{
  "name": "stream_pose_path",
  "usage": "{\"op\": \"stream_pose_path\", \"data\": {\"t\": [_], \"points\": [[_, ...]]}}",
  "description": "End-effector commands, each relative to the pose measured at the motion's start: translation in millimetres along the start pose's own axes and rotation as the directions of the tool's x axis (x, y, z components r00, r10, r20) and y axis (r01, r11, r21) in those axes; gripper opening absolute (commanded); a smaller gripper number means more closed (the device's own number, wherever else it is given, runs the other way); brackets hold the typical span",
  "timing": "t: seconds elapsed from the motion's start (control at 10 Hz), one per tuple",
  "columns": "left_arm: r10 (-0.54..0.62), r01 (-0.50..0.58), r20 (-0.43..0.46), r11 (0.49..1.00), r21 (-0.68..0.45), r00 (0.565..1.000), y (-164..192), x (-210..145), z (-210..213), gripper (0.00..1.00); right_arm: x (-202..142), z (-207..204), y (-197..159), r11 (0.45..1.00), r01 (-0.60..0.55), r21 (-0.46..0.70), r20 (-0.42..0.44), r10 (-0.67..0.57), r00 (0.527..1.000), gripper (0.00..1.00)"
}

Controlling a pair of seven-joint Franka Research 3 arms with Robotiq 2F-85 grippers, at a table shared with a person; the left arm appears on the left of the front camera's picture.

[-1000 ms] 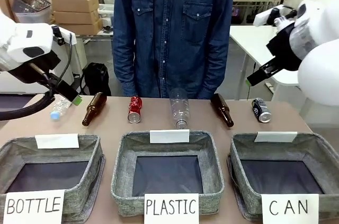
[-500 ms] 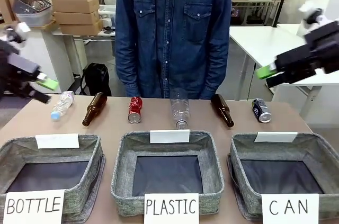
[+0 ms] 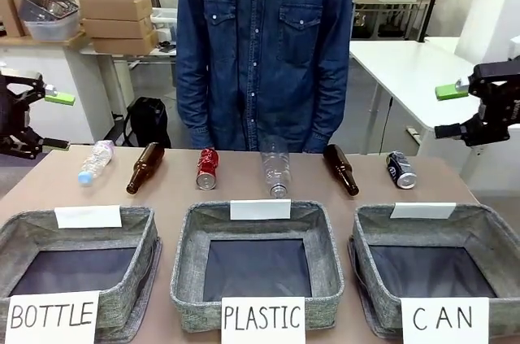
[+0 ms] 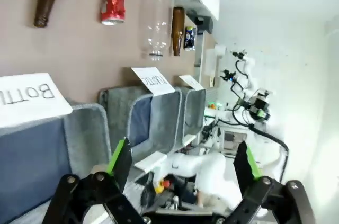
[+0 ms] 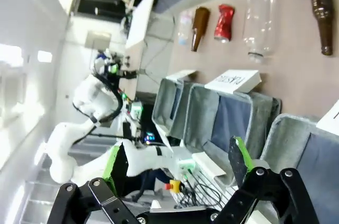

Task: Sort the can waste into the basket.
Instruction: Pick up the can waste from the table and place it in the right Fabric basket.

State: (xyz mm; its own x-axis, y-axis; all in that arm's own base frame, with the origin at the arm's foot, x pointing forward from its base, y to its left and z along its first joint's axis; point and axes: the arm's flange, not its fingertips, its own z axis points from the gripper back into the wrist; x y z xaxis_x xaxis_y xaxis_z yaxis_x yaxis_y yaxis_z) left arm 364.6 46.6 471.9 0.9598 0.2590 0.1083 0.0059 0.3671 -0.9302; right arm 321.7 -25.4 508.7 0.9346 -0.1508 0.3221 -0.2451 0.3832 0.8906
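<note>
The counter point(image 3: 171, 198) carries the CAN basket point(image 3: 487, 234) at its near right corner, dark base showing, right side cut off by the frame. The left fingers point(image 3: 58, 98) and right fingers point(image 3: 451, 91) hang spread wide, holding nothing, arms mostly out of frame. The black can point(image 3: 400, 170), print too small to read, lies just behind the basket. The red can point(image 3: 206, 169) lies well left, between a brown bottle point(image 3: 144, 167) and a clear bottle point(image 3: 275, 169).

Brown bottle point(image 3: 144, 167), clear bottle point(image 3: 275, 170), table point(image 3: 171, 194)
</note>
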Motion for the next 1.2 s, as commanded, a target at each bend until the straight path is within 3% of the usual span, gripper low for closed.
{"op": "stream_pose_path", "data": {"t": [0.0,0.6,0.8,1.1], "points": [[-0.082,0.074,-0.099,0.994,-0.082,0.992,6,-6,13,1.0,-4,-3,17,0.995,-0.102,-0.003,-0.036,0.102,0.994,1.0],[-0.066,0.058,-0.092,0.994,-0.089,0.994,5,-10,13,1.0,-4,-3,17,0.995,-0.102,-0.003,-0.036,0.102,0.994,1.0],[-0.081,0.108,-0.173,0.983,0.152,0.982,-27,15,-42,1.0,-4,-3,17,0.995,-0.102,-0.003,-0.036,0.102,0.994,1.0],[-0.112,0.179,-0.166,0.859,0.48,0.98,-47,49,-161,1.0,-4,-3,17,0.995,-0.102,-0.003,-0.036,0.102,0.994,1.0]]}}
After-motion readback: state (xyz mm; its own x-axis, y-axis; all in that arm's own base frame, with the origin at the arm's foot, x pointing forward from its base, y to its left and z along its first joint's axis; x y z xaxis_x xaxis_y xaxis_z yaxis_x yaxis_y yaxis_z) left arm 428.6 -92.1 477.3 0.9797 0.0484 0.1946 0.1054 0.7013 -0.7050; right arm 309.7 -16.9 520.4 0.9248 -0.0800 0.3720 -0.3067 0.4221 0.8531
